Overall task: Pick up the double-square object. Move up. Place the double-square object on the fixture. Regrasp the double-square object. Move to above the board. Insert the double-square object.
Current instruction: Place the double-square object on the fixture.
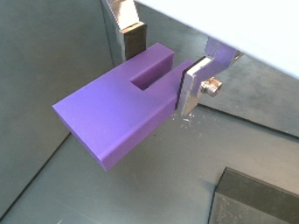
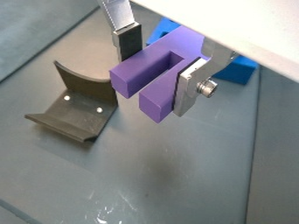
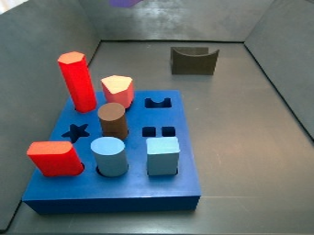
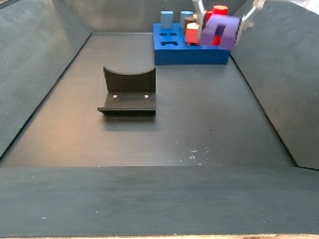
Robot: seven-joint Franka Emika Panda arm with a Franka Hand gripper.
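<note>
The purple double-square object [image 1: 122, 109] is a slotted block held between my gripper's [image 1: 162, 70] two silver fingers, clear of the grey floor; it shows in both wrist views [image 2: 149, 79]. In a side view it hangs high in front of the blue board's [image 4: 187, 54] right end [image 4: 228, 28]. In a side view only a purple blur shows at the upper edge [image 3: 123, 3]. The dark fixture [image 2: 73, 109] stands on the floor away from the gripper, also seen in both side views [image 3: 193, 60] [image 4: 127, 93]. The board's double-square hole [image 3: 157, 103] is open.
On the board [image 3: 110, 197] stand a tall red hexagonal post [image 3: 76, 81], a short pink pentagon [image 3: 117, 90], a brown cylinder [image 3: 113, 119], a blue cylinder [image 3: 108, 156], a light blue cube [image 3: 163, 156] and a red block [image 3: 51, 158]. Grey walls enclose the floor.
</note>
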